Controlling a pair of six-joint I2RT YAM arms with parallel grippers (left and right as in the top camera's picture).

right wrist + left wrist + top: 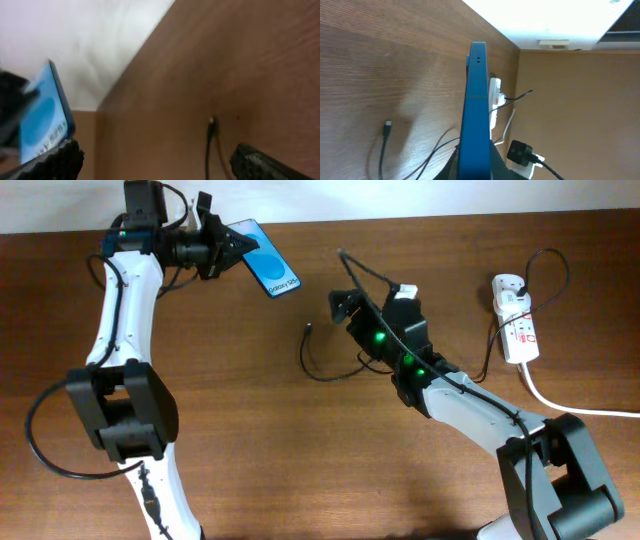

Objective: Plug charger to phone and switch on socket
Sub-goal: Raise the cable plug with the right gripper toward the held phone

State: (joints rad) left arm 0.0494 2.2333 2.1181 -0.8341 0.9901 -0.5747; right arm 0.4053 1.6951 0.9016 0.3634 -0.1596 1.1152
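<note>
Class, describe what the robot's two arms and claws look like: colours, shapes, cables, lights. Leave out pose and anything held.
The left arm and right arm have smooth white links joined by bulky black joint housings. The left claw and right claw are black. Green lights glow near the right wrist. A thin black cable loops by the left arm's elbow.

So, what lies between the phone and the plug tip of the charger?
Only bare table, as the overhead view shows, separates the phone from the charger's plug tip.
</note>
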